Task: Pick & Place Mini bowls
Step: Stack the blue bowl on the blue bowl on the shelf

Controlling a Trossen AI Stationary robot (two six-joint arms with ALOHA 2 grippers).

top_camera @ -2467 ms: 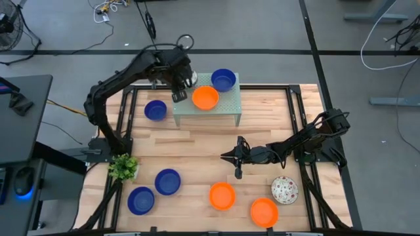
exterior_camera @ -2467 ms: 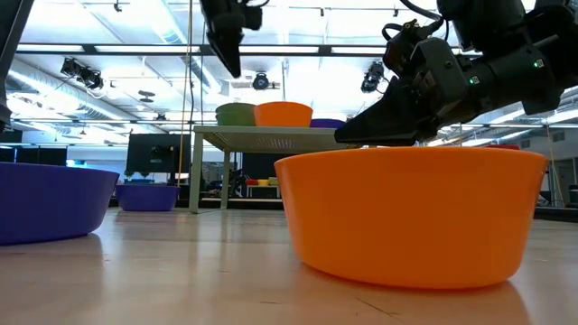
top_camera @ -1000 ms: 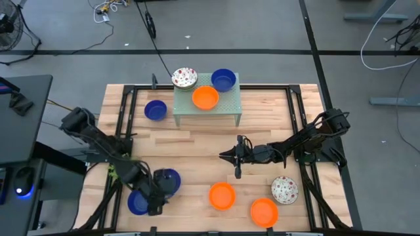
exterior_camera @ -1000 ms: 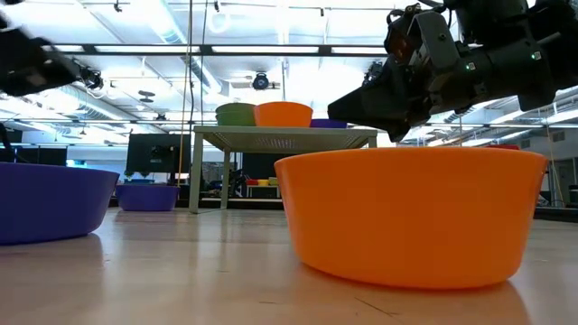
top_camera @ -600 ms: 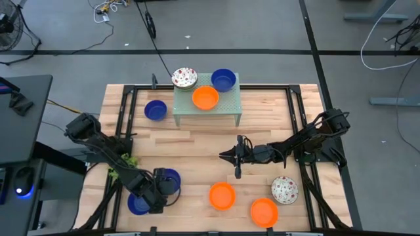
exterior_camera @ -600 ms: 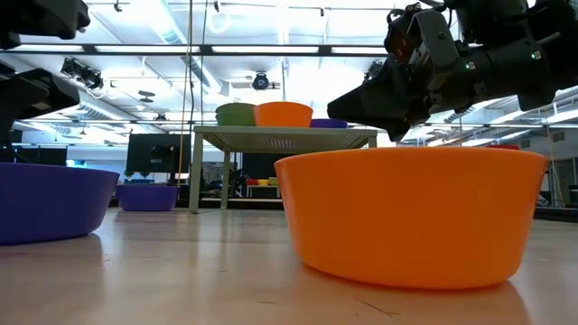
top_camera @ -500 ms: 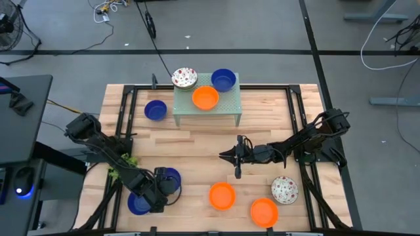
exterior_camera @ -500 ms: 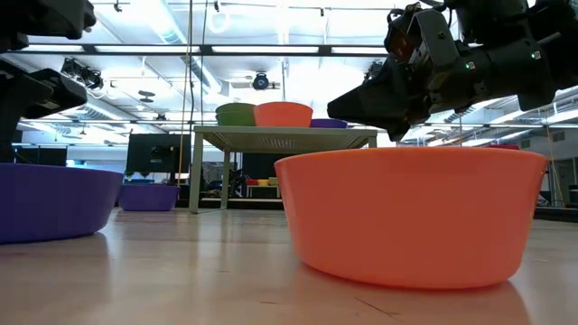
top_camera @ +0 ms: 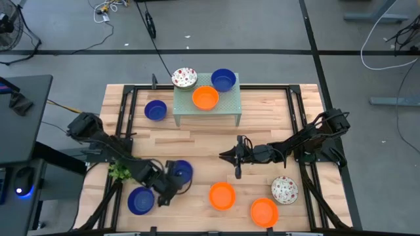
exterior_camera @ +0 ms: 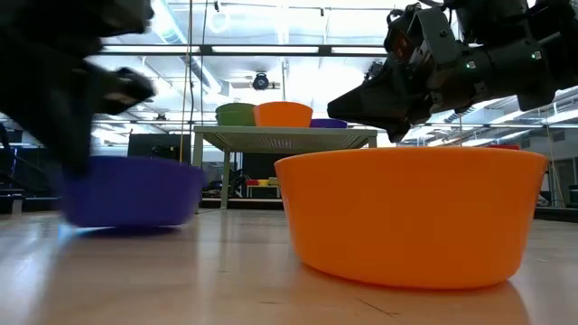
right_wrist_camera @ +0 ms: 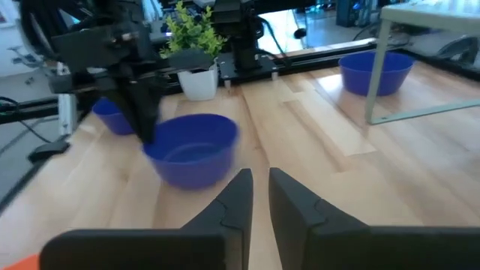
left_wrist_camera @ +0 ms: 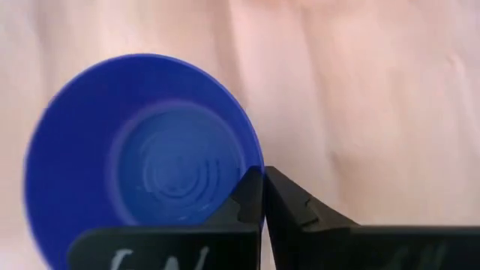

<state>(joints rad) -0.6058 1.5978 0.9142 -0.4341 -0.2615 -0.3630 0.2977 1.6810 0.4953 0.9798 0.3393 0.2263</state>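
Note:
My left gripper [top_camera: 174, 179] is shut on a blue mini bowl [top_camera: 183, 171] at the table's near left. It also shows in the left wrist view [left_wrist_camera: 262, 180]. A second blue bowl [top_camera: 141, 200] sits beside it, nearer the front edge. My right gripper [top_camera: 223, 156] hovers mid-table, pointing left, its fingers [right_wrist_camera: 241, 191] a narrow gap apart with nothing between them. Two orange bowls [top_camera: 222, 195] [top_camera: 264, 211] and a speckled bowl [top_camera: 284, 189] rest at the near right. Three more bowls stand on the pale green stand [top_camera: 226, 105]. My left gripper pinches the blue bowl's rim [left_wrist_camera: 253, 163] on its near-left side, one finger inside the bowl and one outside. The fingers come down from above. The bowl stays upright, mouth up. Whether its base is off the table I cannot tell.
Another blue bowl [top_camera: 155, 109] lies on the table left of the stand. A small green plant [top_camera: 121, 169] stands at the left edge, close to my left arm. Bare wood lies between the stand and the near bowls.
My left gripper has shut on the blue bowl's rim. It has carried the bowl, still upright, toward the table's right and a little toward the far edge, away from the second blue bowl.

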